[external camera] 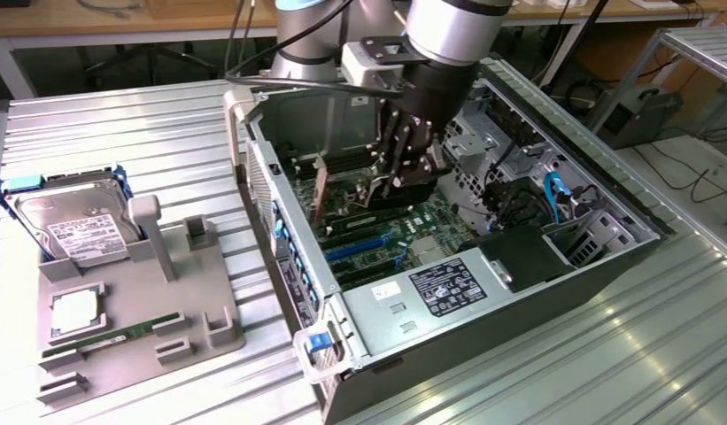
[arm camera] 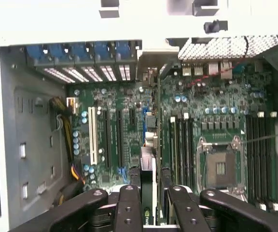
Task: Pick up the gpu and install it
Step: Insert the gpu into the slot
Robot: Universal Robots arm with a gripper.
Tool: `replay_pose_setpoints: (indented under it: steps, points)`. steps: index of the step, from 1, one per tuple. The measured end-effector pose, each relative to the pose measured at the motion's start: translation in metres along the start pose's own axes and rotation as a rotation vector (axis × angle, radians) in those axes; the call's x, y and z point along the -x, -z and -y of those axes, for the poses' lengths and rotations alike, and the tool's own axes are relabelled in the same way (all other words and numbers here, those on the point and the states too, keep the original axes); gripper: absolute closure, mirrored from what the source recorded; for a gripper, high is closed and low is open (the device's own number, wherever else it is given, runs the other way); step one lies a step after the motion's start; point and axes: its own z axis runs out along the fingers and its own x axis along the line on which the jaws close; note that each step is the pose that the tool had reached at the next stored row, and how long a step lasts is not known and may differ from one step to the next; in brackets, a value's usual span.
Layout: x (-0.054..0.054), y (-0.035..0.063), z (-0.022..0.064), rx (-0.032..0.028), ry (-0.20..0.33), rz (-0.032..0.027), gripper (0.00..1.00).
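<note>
The long, thin, black-faced gpu (arm camera: 147, 166) with its silvery bracket stands on edge, clamped on both faces by the black metal gripper (arm camera: 151, 212). It hangs over the green motherboard (arm camera: 211, 96) slots, bracket toward the open grey computer case's (external camera: 259, 190) blue-tabbed wall.

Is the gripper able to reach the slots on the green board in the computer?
Probably yes: the case is open, and the gripper, holding the gpu, hangs right above the slots, nothing between.
</note>
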Motion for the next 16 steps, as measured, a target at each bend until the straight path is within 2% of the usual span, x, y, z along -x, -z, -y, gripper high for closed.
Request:
replay_pose_setpoints:
  steps: [3, 8, 13, 14, 16]
  points:
    - [0.000, -0.0030, -0.0019, -0.0051, 0.007, -0.0003, 0.74]
    - [0.000, -0.0073, -0.0027, -0.0187, 0.015, -0.0004, 0.74]
    - [0.000, -0.0125, -0.0029, -0.0266, 0.022, -0.0004, 0.74]
    - [0.000, -0.0138, -0.0032, -0.0310, 0.022, -0.0003, 0.74]
    - [0.000, -0.0167, -0.0037, -0.0345, 0.022, -0.0001, 0.74]
